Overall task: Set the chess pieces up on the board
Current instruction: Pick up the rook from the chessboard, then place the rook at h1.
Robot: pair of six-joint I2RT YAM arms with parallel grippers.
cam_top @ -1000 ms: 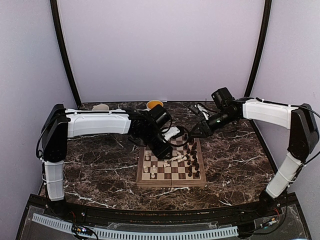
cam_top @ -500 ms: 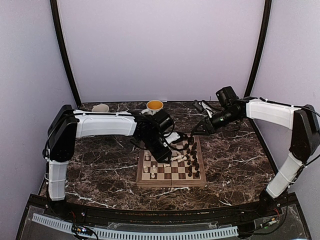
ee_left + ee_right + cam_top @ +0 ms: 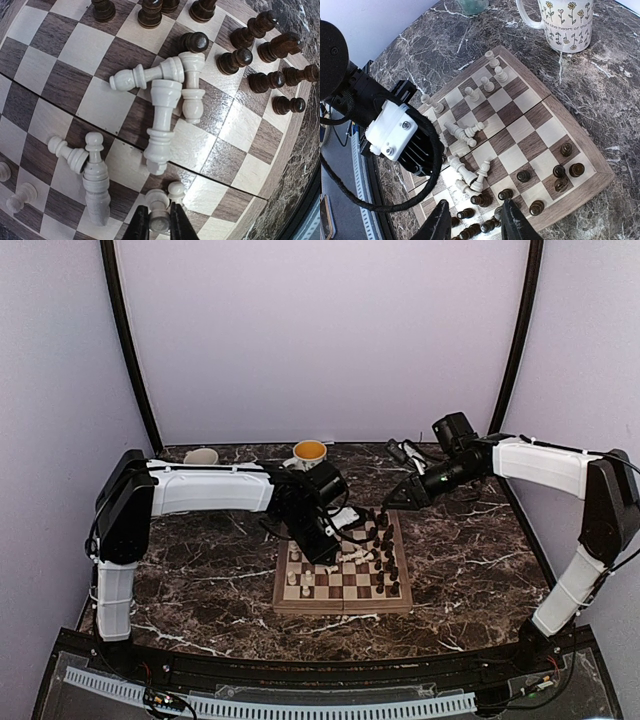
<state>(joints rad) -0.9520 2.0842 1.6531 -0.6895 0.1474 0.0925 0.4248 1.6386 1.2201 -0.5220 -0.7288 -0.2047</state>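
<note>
The board (image 3: pixel 340 606) lies mid-table, and it also shows in the right wrist view (image 3: pixel 600 172). Several cream-white chess pieces (image 3: pixel 162 120) lie toppled at its centre. A few white ones stand along the left side (image 3: pixel 492 70). Dark pieces (image 3: pixel 250 55) crowd the right side, some standing and some fallen (image 3: pixel 560 170). My left gripper (image 3: pixel 156 225) is low over the board near the white heap (image 3: pixel 325 543). It is shut on a small white piece (image 3: pixel 158 210), with another white pawn (image 3: pixel 175 190) right beside it. My right gripper (image 3: pixel 476 220) is open and empty, above the dark pieces at the board's far right corner (image 3: pixel 392 502).
A flowered mug (image 3: pixel 567 22) stands just beyond the board's far edge. A yellow cup (image 3: pixel 309 451) and a white cup (image 3: pixel 201 456) stand at the back of the dark marble table. The left arm's wrist (image 3: pixel 395 130) hangs over the board.
My left arm has barely moved, its gripper still over the board's middle. My right gripper has barely moved.
</note>
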